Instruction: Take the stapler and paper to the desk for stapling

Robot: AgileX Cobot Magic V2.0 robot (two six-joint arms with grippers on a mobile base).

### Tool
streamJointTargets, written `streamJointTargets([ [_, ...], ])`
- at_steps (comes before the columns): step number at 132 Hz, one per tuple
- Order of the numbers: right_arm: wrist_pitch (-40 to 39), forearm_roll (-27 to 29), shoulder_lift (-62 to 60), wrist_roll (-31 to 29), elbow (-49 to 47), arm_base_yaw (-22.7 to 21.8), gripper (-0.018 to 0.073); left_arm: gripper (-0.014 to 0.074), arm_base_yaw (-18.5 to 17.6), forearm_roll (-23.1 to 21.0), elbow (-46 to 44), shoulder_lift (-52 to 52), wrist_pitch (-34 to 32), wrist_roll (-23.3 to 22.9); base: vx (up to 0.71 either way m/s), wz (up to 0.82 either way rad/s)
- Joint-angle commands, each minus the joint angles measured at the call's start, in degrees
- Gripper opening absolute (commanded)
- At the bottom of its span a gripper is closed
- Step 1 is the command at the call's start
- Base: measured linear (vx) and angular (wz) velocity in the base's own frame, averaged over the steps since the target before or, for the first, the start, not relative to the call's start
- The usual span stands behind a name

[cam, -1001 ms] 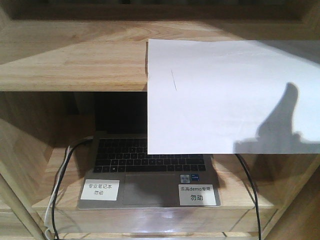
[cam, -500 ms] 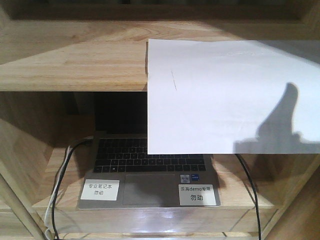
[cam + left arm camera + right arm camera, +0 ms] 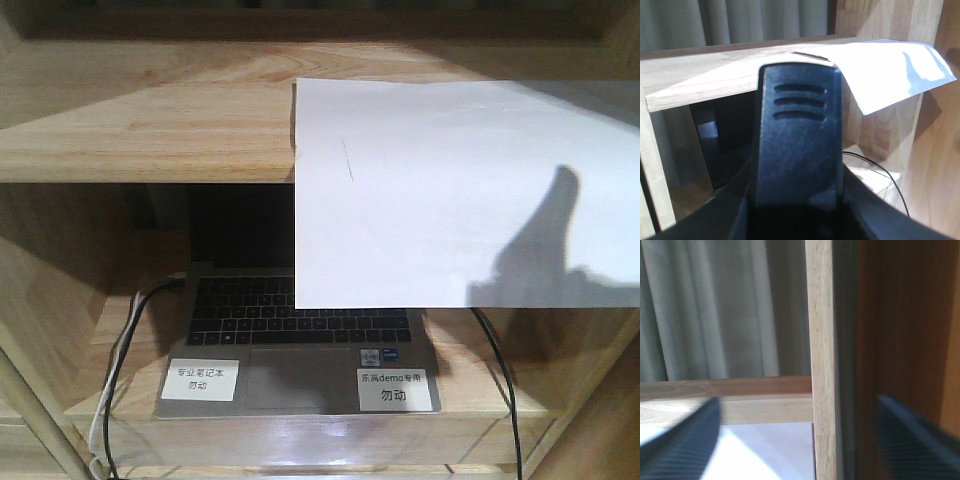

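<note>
We find the large plain white paper sheet (image 3: 450,180) lying on the pale wooden upper shelf board (image 3: 150,120) at about 2 o'clock in the front view. Its lower half hangs free past the board's front edge toward 6 o'clock, and a finger-shaped shadow falls on its 4 o'clock corner. The right fingers (image 3: 685,440) are spread wide with nothing between them, poised just above the sheet's back part. The left fingers (image 3: 880,220) appear to be closed on the small black plastic stapler (image 3: 797,135), which stands upright and fills the middle of that wrist view. The table is in no view. What worries us most is the sheet itself. It is thin and limp, so a pinch from above could crease it or push it toward 12 o'clock. A weak pinch could let it slide off and drop on the open grey laptop (image 3: 300,340) on the lower shelf at 6 o'clock. The light wooden upright post (image 3: 822,340) stands close in front of the right fingers, so a sideways drift toward 3 o'clock could strike it or the dark side panel. The left arm is near the board's edge, and a bump there could jar the stapler. Below, black cables (image 3: 125,350) and two white printed labels (image 3: 203,379) sit around the laptop, well clear of the grasp but under any fall.
</note>
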Motion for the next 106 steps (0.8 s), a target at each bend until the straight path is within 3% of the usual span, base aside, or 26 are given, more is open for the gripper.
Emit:
streamJointTargets([
  [1, -4.3, -0.2, 0.7, -0.5, -1.5, -0.3, 0.0729, -0.0006, -0.3, -0.7, -1.3, 1.1, -6.6, 0.0, 0.00, 0.00],
  [16, -4.5, -0.1, 0.7, 0.6, -1.5, -0.3, 0.0720, -0.0006, -0.3, -0.7, -1.3, 1.1, -6.6, 0.0, 0.00, 0.00],
  [32, -5.7, 0.2, 0.7, 9.3, -1.5, -0.3, 0.0708, -0.0006, -0.3, -0.7, -1.3, 1.1, -6.6, 0.0, 0.00, 0.00],
  [56, -10.2, -0.8, 0.7, 38.5, -1.5, -0.3, 0.0694, -0.0006, -0.3, -0.7, -1.3, 1.1, -6.6, 0.0, 0.00, 0.00],
  [57, -10.5, -0.9, 0.7, 42.5, -1.5, -0.3, 0.0692, -0.0006, -0.3, -0.7, -1.3, 1.1, -6.6, 0.0, 0.00, 0.00],
  [60, -10.7, -1.2, 0.7, 45.4, -1.5, -0.3, 0.0690, -0.0006, -0.3, -0.7, -1.3, 1.1, -6.6, 0.0, 0.00, 0.00],
  [61, -10.9, -1.5, 0.7, 49.6, -1.5, -0.3, 0.0687, -0.0006, -0.3, -0.7, -1.3, 1.1, -6.6, 0.0, 0.00, 0.00],
  [64, -11.1, -1.8, 0.7, 52.4, -1.4, -0.3, 0.0685, -0.0006, -0.3, -0.7, -1.3, 1.1, -6.6, 0.0, 0.00, 0.00],
  [67, -12.2, -2.4, 0.7, 59.5, -1.2, -0.3, 0.0683, -0.0006, -0.3, -0.7, -1.3, 1.1, -6.6, 0.0, 0.00, 0.00],
  [83, -15.4, -5.6, 0.7, 81.7, -1.0, -0.3, 0.0670, -0.0006, -0.3, -0.7, -1.3, 1.1, -6.6, 0.0, 0.00, 0.00],
  [91, -18.2, -8.1, 0.7, 89.7, -1.0, -0.3, 0.0664, -0.0006, -0.3, -0.7, -1.3, 1.1, -6.6, 0.0, 0.00, 0.00],
  [106, -22.8, -12.4, 0.7, 95.4, -1.0, -0.3, 0.0653, -0.0006, -0.3, -0.7, -1.3, 1.1, -6.6, 0.0, 0.00, 0.00],
])
